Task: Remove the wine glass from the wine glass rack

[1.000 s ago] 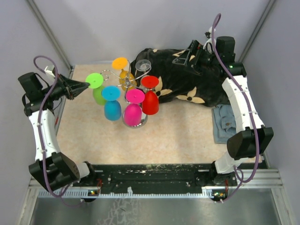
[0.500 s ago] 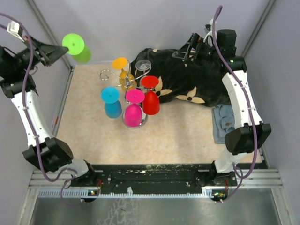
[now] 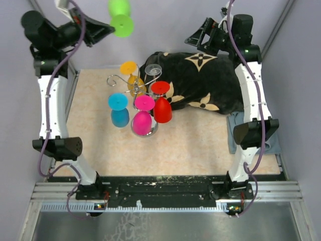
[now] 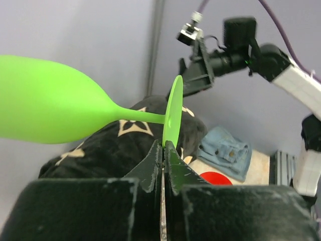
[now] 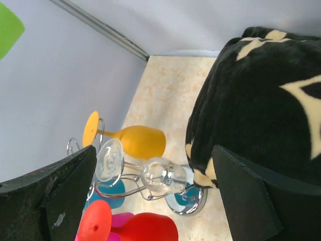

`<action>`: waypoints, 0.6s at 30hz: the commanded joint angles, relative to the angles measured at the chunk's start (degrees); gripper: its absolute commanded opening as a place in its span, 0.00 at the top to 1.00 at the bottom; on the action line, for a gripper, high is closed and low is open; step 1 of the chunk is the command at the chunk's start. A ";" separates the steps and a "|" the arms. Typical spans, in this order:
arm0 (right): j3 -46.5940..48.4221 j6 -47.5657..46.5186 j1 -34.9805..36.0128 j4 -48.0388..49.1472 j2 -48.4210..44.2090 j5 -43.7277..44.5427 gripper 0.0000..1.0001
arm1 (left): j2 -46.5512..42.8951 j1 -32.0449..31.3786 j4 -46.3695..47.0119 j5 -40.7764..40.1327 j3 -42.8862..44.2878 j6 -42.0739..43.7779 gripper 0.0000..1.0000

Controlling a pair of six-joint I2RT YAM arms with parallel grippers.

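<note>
Aloft, green glass (image 4: 50, 100), left jaws pinching foot

Bright, even light, faint shadows on the table (image 3: 190, 143); the left end effector (image 4: 163, 146) looms blurred in its wrist view.

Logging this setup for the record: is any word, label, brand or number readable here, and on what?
None can be read.
The black blanket carries only cream flower and diamond motifs, no letters.
Fine white marks along the front rail are too small to read.
</note>
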 commanded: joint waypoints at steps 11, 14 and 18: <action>-2.28 -5.76 -13.36 -0.27 -9.03 -4.49 0.02 | -12.89 -33.37 -26.80 -14.24 -19.16 69.69 1.00; -4.80 -6.73 -13.90 -0.56 -11.48 -6.61 0.02 | -15.08 -36.99 -28.25 -14.74 -23.06 75.32 1.00; -10.10 -7.09 -13.86 1.46 -16.91 -13.14 0.04 | -16.78 -41.18 -31.64 -13.27 -26.71 80.31 1.00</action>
